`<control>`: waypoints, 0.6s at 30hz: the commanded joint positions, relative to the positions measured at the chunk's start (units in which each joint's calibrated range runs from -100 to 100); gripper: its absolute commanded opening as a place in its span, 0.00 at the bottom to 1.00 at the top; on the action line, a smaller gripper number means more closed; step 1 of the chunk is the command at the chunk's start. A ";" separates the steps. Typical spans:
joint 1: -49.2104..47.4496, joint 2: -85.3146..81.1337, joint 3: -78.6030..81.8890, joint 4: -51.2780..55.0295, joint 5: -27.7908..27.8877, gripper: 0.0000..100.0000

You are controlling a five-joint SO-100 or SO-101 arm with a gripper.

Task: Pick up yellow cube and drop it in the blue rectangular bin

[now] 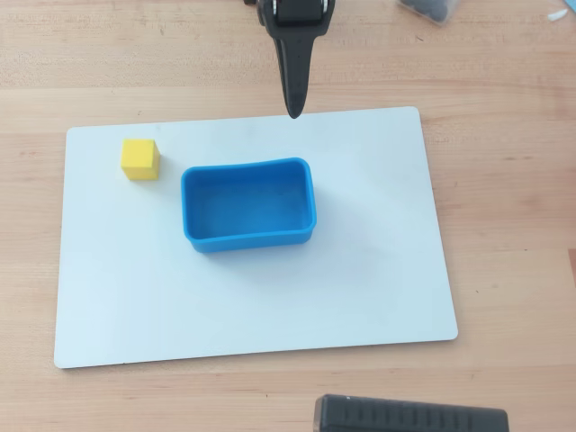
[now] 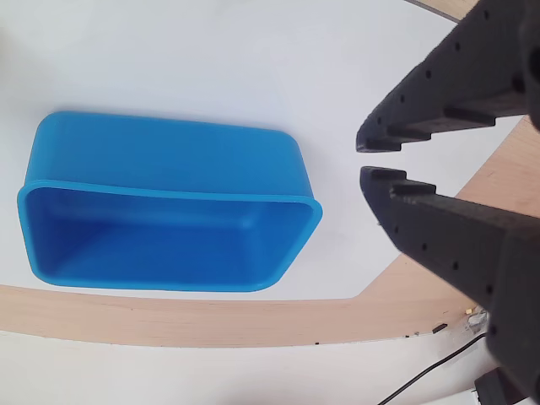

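Yellow cube [image 1: 140, 158] is sitting untouched on the white board [image 1: 378, 270], just left of the empty blue bin [image 1: 249, 236]. Gripper [image 1: 293, 113] is hanging above the board's far edge, jaws nearly together, holding nothing. I'm guessing the pickup isn't started: swing left, open, drop down.

Claw [image 2: 364, 160] body cut by wrist view's right edge; dark object [image 1: 410, 416] cropped at overhead bottom
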 commanded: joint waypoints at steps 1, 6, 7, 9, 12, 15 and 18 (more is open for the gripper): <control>0.93 -2.20 -0.34 0.13 0.29 0.00; 0.93 -2.20 -0.34 0.13 0.29 0.00; 0.93 -2.20 -0.34 0.13 0.29 0.00; 0.84 -2.20 -0.34 0.13 0.29 0.00; 1.79 -2.20 -1.34 1.20 1.03 0.00; 5.99 -1.27 -5.53 4.18 2.49 0.00; 8.13 5.88 -14.16 5.91 2.83 0.00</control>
